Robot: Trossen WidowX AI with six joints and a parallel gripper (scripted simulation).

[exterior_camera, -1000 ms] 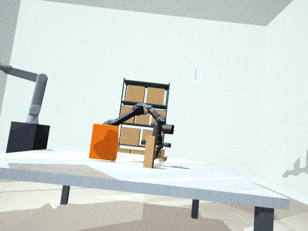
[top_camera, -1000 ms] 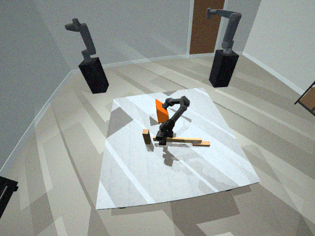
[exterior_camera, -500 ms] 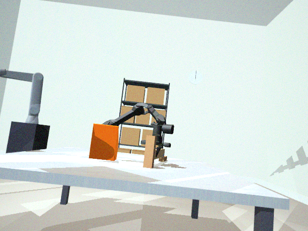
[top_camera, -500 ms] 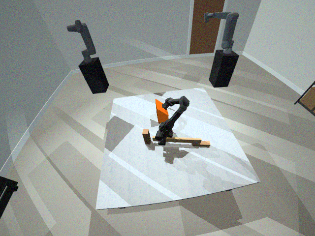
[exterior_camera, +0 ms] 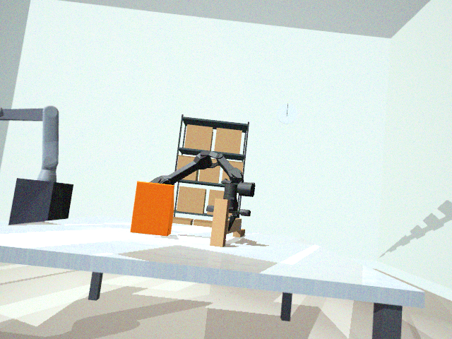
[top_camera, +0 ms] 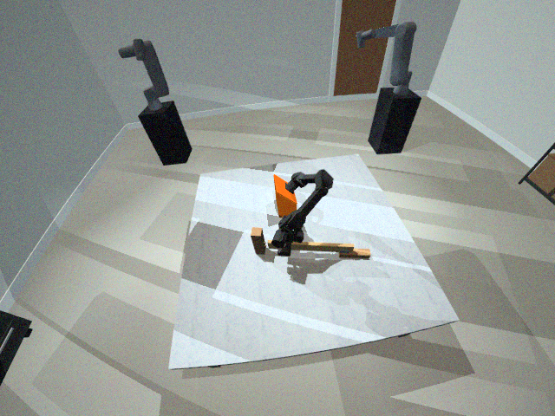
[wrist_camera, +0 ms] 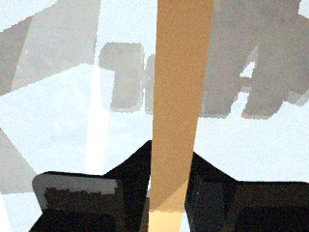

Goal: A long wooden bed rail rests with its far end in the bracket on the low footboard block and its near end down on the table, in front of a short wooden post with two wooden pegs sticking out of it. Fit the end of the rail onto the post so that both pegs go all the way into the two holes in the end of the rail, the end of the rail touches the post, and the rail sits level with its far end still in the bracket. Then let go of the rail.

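Gripper clamped on the bed rail, near its post-side end.

Wrist view alone shows both fingers pressing the rail's sides, the rail running away between them above the table. Top view adds the layout: post just left of the gripper, a small gap between post and rail; the rail's far end lies on the footboard block.
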